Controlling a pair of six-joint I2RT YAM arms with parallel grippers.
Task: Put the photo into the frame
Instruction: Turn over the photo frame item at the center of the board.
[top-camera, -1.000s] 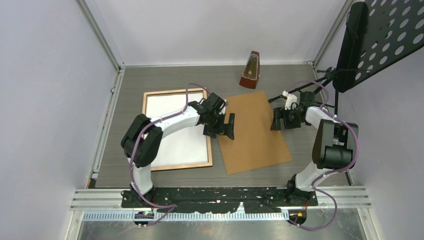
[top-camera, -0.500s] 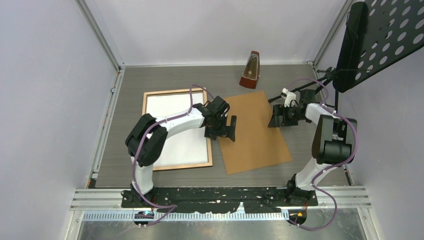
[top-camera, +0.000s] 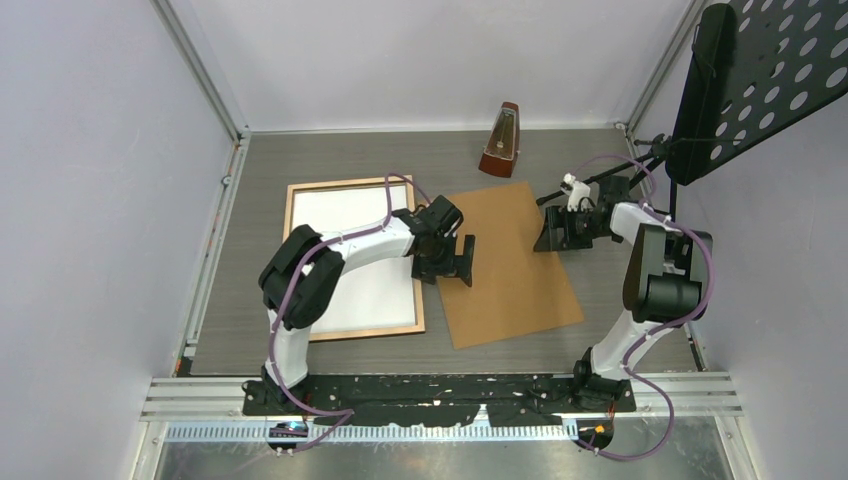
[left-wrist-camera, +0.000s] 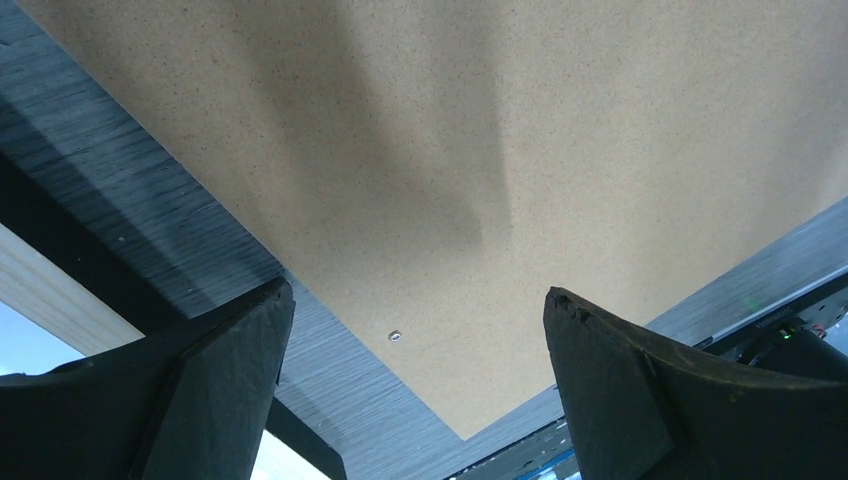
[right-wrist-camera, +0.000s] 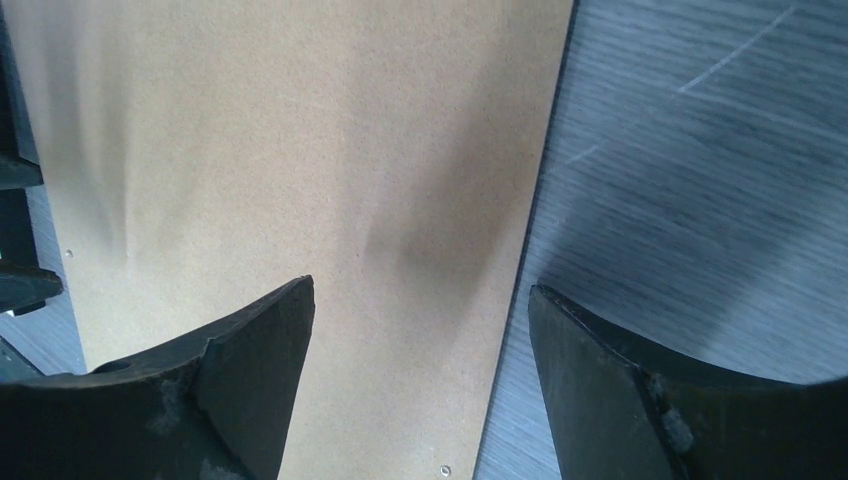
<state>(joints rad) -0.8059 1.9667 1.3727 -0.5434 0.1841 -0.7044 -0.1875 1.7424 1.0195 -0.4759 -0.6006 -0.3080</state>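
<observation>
Flanking wood-rimmed frame (top-camera: 340, 183): speckled hardboard (top-camera: 510, 270) (rectangular)

Bare table (top-camera: 330, 160) lies open behind the frame (top-camera: 335, 184) — metronome (top-camera: 501, 140) and music stand (top-camera: 760, 80) crowd the back right.

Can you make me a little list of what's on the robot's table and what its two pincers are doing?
frame: flat on the table, wooden back up, on the left
photo: lying inside the frame, white side up
brown board: flat on the table, right of the frame
left pincer: open, holding nothing, over the board's left edge
right pincer: open, holding nothing, over the board's right edge
metronome: standing at the back
music stand: back right corner
</observation>
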